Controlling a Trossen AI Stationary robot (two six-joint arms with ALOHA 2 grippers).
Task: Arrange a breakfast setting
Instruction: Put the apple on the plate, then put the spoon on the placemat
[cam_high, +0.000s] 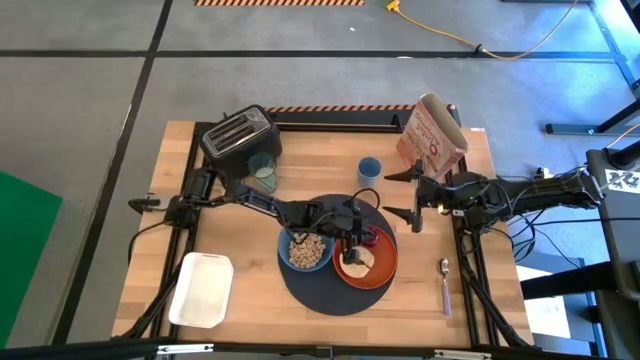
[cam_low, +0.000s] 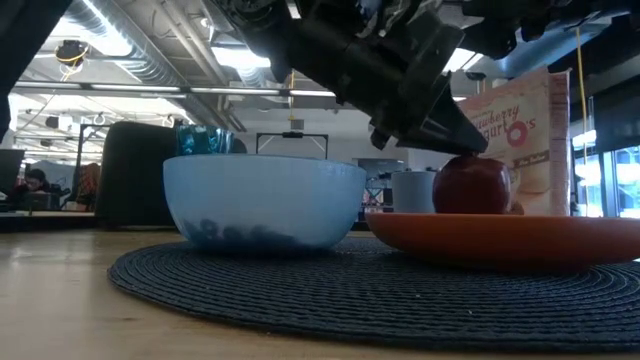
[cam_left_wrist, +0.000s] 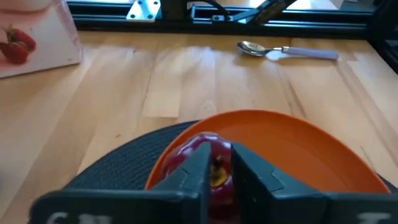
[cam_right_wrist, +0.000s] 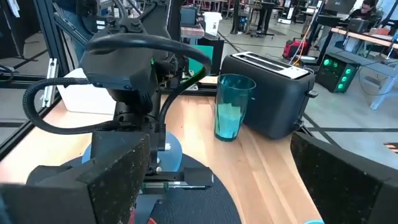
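While the small dark-red fruit (cam_left_wrist: 205, 163) sits on the orange plate (cam_left_wrist: 298, 146), the left hand (cam_left_wrist: 219, 171) is right on top of it. The two dark fingers (cam_left_wrist: 198, 174) stand close together at the top of the fruit, too narrow to hold it. From the low view the fruit (cam_low: 470, 185) looks like it touches the plate (cam_low: 500, 238), with the left hand (cam_low: 440, 135) coming down on it from above. So the fruit lies straight under this hand, not off to a side.

A piece of round toasted bread (cam_high: 357, 262) lies on the same plate, just beside the fruit. The plate rests on the big round dark mat (cam_high: 320, 292). Next to the plate, also on the mat, is the blue bowl (cam_high: 305, 250) with cereal in it.

Farther out, the purple-handled spoon (cam_high: 445, 284) lies alone on the bench (cam_high: 250, 320), on the right side, with its long way running front to back. The right hand (cam_high: 412, 198) is nearer to the spoon. It waits near the red-and-white cereal bag (cam_high: 430, 135), open wide and holding nothing. The teal glass (cam_right_wrist: 232, 107) stands by the black toaster (cam_right_wrist: 273, 93), well apart from the mat.
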